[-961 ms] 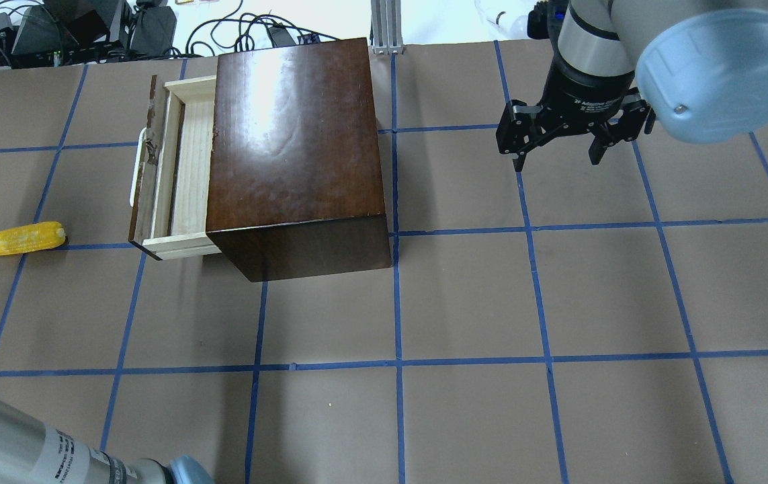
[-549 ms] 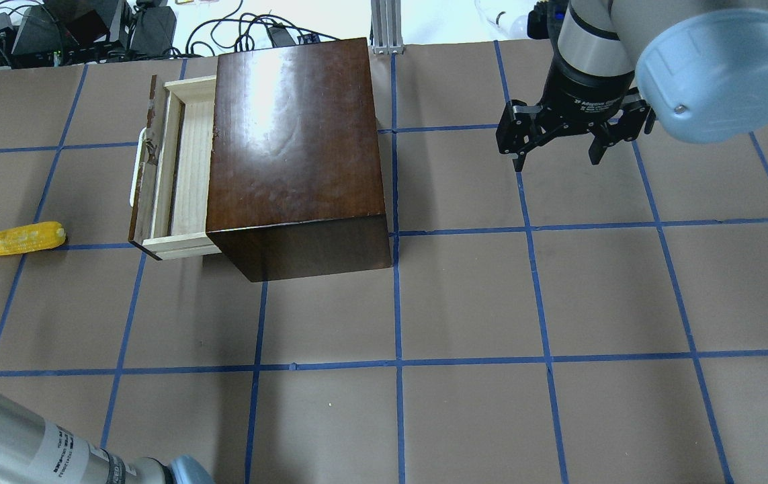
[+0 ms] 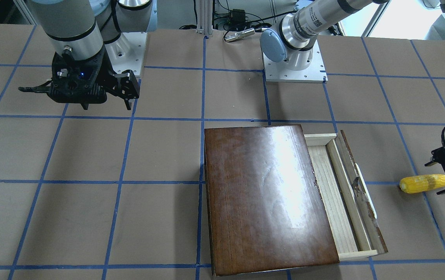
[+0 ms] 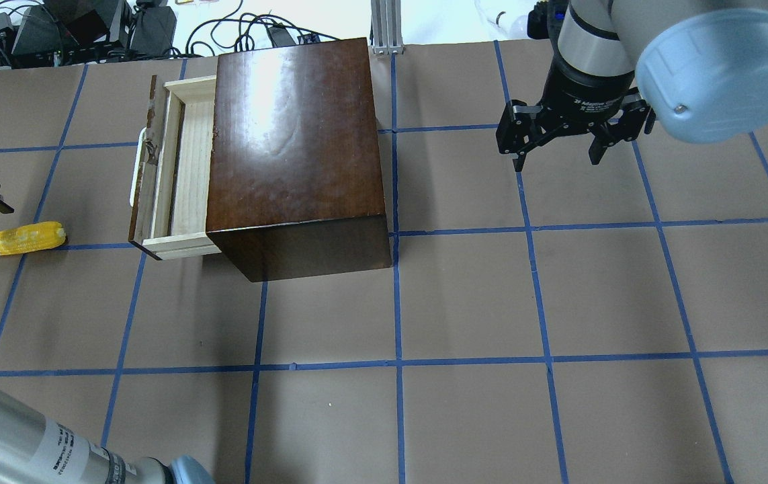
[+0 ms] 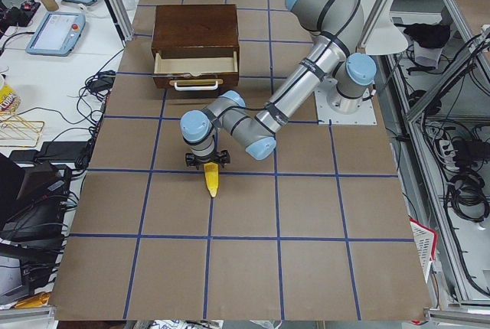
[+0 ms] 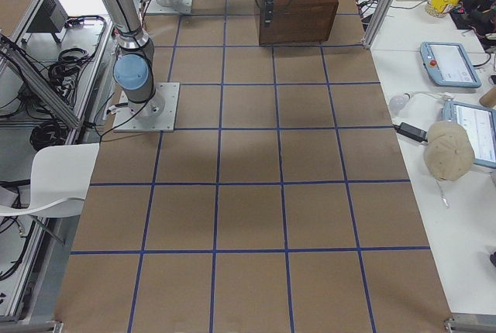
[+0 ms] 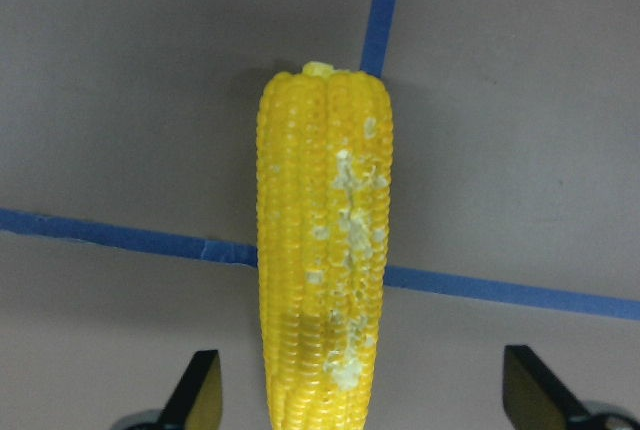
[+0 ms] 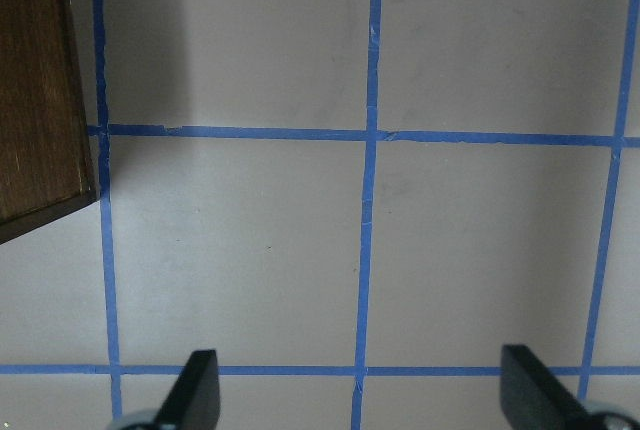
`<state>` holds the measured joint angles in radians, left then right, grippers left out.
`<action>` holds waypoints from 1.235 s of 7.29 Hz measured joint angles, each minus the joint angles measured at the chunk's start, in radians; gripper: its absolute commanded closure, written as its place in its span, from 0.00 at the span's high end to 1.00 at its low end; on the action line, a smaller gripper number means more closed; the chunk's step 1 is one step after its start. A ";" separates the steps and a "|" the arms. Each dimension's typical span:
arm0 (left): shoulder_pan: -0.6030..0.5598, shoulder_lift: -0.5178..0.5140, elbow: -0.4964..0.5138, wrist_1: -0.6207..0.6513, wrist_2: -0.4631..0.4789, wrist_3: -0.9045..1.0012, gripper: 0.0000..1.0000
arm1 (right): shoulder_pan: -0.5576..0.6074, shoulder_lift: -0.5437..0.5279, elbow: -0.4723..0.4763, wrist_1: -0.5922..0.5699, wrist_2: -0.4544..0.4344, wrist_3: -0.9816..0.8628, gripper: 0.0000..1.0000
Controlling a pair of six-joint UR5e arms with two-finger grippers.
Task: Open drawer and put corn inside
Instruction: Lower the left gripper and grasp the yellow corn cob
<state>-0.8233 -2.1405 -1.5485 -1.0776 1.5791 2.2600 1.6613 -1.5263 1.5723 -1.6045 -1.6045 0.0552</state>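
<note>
**Front-facing view:** we see the corn lying flat near the picture's right edge. Its tapered end sits between the spread fingers of the left gripper.

**Overhead view:** the drawer stands pulled out of the box, toward the corn but well apart from it. The right gripper hangs released near the far edge.

**Left wrist view:** we find the 2 fingers flanking the cob with a gap on each side, gripping nothing.

**Right wrist view:** we see 2 spread fingers above the table, beside the box's corner.

drawer part-open — pale wood, yellow corn lying well apart
</note>
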 measured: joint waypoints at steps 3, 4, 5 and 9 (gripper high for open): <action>-0.001 -0.009 -0.043 0.062 -0.014 0.017 1.00 | 0.000 0.000 0.000 0.000 0.000 0.000 1.00; -0.001 -0.010 -0.049 0.070 -0.014 0.014 1.00 | 0.000 0.000 0.000 0.000 0.000 0.000 1.00; -0.001 -0.011 -0.052 0.074 -0.016 0.011 0.86 | 0.000 0.000 0.000 0.000 0.000 0.000 1.00; -0.012 -0.011 -0.053 0.101 -0.020 0.017 0.00 | 0.000 0.000 0.000 0.000 0.000 0.000 1.00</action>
<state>-0.8351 -2.1519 -1.6017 -0.9769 1.5587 2.2770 1.6613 -1.5263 1.5723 -1.6046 -1.6046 0.0552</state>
